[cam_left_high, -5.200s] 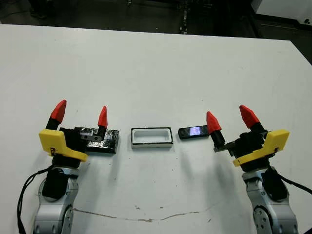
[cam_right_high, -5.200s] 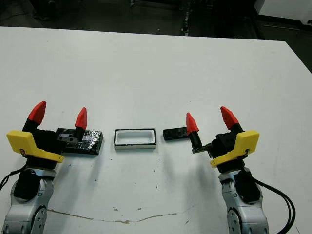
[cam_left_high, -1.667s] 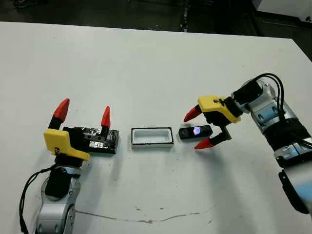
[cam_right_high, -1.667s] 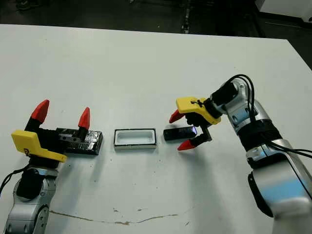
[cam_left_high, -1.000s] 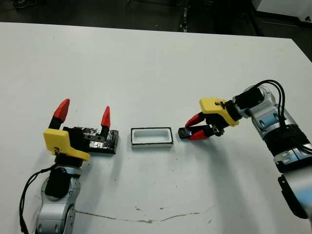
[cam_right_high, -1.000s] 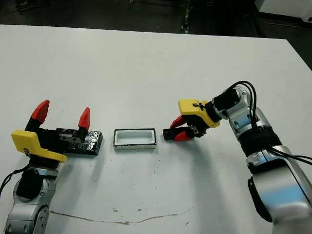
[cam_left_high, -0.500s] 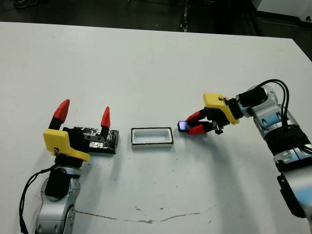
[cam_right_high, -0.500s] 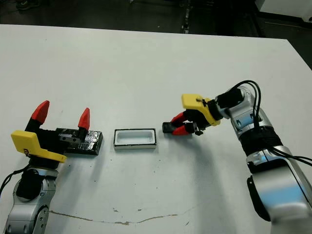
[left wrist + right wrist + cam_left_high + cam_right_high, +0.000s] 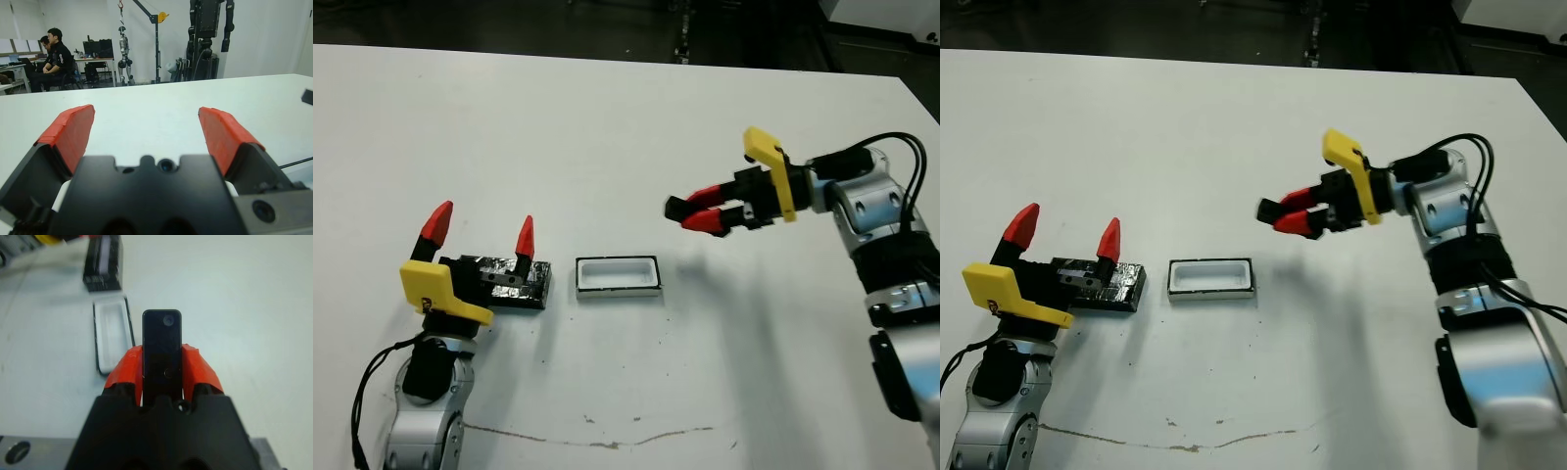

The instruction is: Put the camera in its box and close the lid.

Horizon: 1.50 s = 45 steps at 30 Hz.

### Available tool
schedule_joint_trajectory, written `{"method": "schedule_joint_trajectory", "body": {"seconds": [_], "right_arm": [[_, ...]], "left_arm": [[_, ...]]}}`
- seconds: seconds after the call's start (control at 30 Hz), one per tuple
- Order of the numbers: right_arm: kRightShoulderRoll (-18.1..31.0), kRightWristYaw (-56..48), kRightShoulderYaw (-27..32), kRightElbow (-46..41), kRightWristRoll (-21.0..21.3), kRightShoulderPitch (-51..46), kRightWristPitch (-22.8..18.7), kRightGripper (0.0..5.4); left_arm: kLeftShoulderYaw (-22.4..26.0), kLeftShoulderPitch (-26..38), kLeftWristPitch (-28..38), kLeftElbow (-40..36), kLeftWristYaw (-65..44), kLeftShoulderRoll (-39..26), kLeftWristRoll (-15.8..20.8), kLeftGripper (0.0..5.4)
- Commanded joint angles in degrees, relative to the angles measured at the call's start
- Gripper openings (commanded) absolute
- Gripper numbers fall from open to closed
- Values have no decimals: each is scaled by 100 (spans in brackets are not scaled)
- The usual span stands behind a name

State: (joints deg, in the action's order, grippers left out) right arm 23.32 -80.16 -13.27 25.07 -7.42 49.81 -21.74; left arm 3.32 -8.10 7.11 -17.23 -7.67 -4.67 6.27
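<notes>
The right gripper, clamped on the camera, has lifted it off the table at centre right, ready to carry to the box; the left gripper gapes wide.

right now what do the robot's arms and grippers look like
Both arms are silver-grey metal with dark joints and loose black cables. The left gripper and right gripper each have a black body, a yellow bracket and two tapered red-tipped fingers; in the wrist views the red pads look flat and wedge-shaped.
</notes>
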Motion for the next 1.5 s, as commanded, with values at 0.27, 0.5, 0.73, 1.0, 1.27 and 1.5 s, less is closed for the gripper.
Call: {"method": "schedule_joint_trajectory", "body": {"seconds": [0.27, 0.5, 0.73, 1.0, 1.27, 1.5], "right_arm": [[-378, 701, -373, -1103, -184, -561, -696, 165], [-580, 739, -637, -1000, -210, -630, -635, 165], [-654, 725, -906, -864, -176, -537, -708, 165], [-799, 703, -989, -735, -160, -512, -432, 165], [-795, 747, -1120, -871, -89, -481, -580, 165], [-792, 806, -1227, -1000, -28, -479, -705, 165]], "left_arm": [[-9, -77, -55, -12, 18, -10, -20, 540], [16, -70, -9, -3, 31, 5, -13, 540], [22, -58, -38, -10, 63, -9, -71, 540], [9, -39, -20, 13, 66, -11, -48, 540], [-8, -33, -45, -22, 99, -10, -103, 540], [-9, -25, -1, 11, 82, -7, -94, 540]]}}
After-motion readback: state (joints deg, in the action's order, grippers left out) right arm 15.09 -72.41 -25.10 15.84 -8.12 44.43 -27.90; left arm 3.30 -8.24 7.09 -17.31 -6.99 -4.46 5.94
